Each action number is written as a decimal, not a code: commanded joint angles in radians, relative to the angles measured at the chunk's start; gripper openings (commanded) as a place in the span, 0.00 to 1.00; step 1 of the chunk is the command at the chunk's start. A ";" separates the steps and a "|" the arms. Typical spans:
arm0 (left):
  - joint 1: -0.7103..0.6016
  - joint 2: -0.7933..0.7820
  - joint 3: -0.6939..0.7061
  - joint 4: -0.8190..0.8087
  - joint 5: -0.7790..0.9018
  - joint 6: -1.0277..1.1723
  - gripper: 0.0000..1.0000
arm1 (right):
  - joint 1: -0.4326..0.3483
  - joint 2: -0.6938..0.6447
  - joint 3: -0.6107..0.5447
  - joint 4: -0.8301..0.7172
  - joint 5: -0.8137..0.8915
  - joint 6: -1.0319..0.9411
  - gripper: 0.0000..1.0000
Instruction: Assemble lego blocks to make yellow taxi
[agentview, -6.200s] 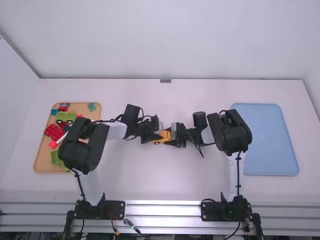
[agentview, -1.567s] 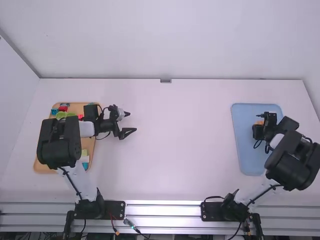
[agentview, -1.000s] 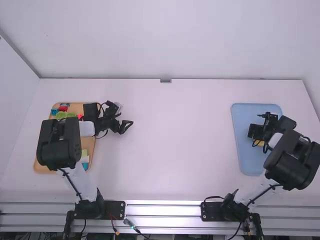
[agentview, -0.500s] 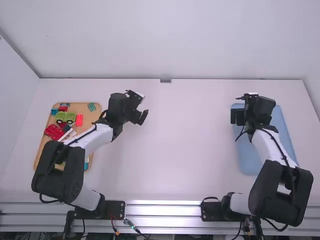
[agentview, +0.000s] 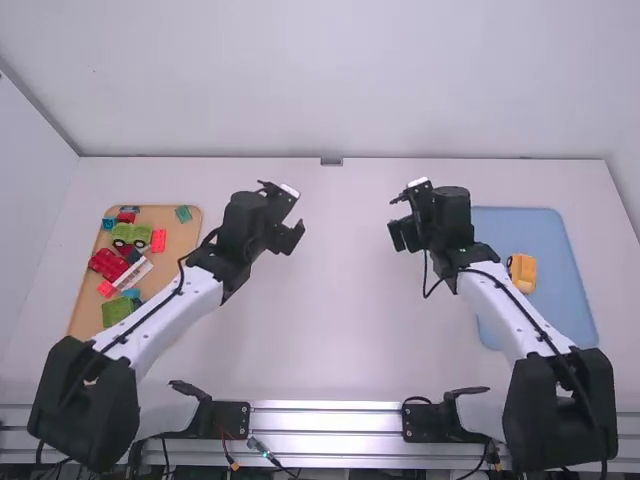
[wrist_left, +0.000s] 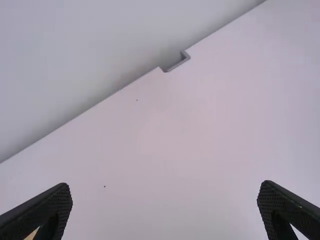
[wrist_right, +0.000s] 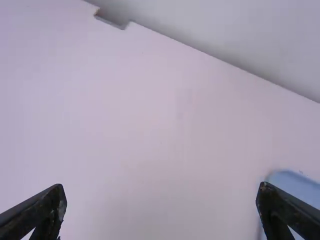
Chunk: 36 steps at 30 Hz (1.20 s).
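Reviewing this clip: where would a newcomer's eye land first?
Probably on the small yellow car on the blue tray at the right. Next, the red and green blocks jumbled on the wooden tray at the left. Between the trays, the left hand and right hand hover open.

Bright, diffuse light fills the high view, spreading evenly over the table (agentview: 350, 330), with only faint, soft-edged shadows. White glare streaks the metal rail (agentview: 325, 418) at bottom centre. In the left wrist view, the wall (wrist_left: 60, 55) shades greyer toward the table's edge.
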 joint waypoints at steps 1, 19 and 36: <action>0.018 -0.053 -0.029 -0.019 0.070 -0.024 0.97 | -0.010 -0.042 -0.015 0.019 0.033 0.021 0.97; 0.281 -0.316 -0.292 -0.089 0.080 -0.280 0.70 | -0.188 -0.298 -0.271 0.036 0.033 0.277 0.71; 0.357 -0.706 -0.682 -0.089 0.080 -0.280 0.31 | -0.188 -0.683 -0.657 0.036 0.033 0.295 0.33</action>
